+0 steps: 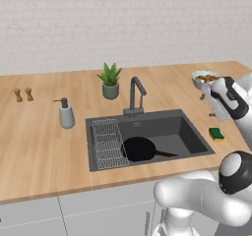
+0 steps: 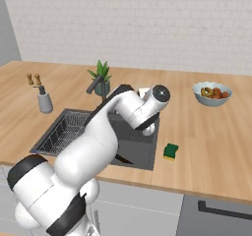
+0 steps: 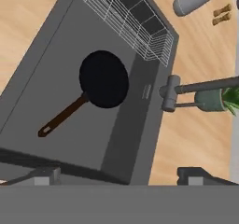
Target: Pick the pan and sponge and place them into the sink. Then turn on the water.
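- Left base view: we see one pan (image 1: 139, 149) lying flat in the sink (image 1: 197, 140), just beside the rack (image 1: 107, 142), its handle pointing toward 4 o'clock. One sponge (image 1: 215, 133) sits on the counter (image 1: 39, 141) at 3 o'clock of the basin, near its rim. The gripper (image 1: 214, 103) hangs above the counter at 12 o'clock of the sponge, well clear of it. We count one faucet (image 1: 136, 95), no stream showing, one soap bottle (image 1: 65, 114), one plant (image 1: 110, 80), one bowl (image 1: 203, 77) and two shakers (image 1: 23, 94).
- Right base view: the sponge (image 2: 171, 151) lies at 3 o'clock of the sink (image 2: 147, 159), apart from it. The arm hides much of the basin.
- Hand view: the fingers (image 3: 46, 175) stand wide apart with nothing between them. The pan (image 3: 103, 78) rests on the sink (image 3: 37, 69) floor, handle toward 7 o'clock.
- We judge the sponge next: light, soft, compressible, not fragile. We would pinch it across its short sides from above; a squeeze will dent it, so it should not slip.
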Available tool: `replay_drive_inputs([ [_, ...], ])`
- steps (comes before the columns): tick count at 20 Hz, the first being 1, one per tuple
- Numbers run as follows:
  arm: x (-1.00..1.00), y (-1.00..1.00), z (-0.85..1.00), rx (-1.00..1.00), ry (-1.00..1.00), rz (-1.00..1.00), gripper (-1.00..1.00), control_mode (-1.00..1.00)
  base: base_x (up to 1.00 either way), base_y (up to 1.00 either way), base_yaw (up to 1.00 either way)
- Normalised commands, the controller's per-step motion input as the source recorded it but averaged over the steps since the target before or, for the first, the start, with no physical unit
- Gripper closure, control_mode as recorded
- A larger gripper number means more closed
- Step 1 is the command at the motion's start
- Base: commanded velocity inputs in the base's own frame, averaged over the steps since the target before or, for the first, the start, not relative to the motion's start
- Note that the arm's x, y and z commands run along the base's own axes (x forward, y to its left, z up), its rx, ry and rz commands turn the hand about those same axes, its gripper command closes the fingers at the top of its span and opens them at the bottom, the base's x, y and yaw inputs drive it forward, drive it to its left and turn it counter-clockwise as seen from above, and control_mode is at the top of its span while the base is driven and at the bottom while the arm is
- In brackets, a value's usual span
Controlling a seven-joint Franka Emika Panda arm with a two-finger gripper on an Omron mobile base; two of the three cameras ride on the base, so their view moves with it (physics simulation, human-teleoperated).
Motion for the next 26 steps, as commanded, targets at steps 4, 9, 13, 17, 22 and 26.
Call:
replay_drive_inputs([
  [4,-0.09,-0.08,-0.03,-0.30,-0.01,0.36,-1.00,-1.00,0.00,0.00,0.00],
  [9,0.00,0.00,-0.21,-0.47,0.00,0.44,-1.00,-1.00,0.00,0.00,0.00],
  [13,-0.04,-0.01,-0.20,-0.45,0.00,0.49,-1.00,-1.00,0.00,0.00,0.00],
  [17,-0.21,-0.12,-0.32,-0.28,-0.01,0.41,-1.00,-1.00,0.00,0.00,0.00],
  [22,-0.24,-0.31,-0.39,-0.10,0.00,0.42,-1.00,-1.00,0.00,0.00,0.00],
  [26,-0.07,-0.28,-0.37,-0.07,0.05,0.41,-1.00,-1.00,0.00,0.00,0.00],
])
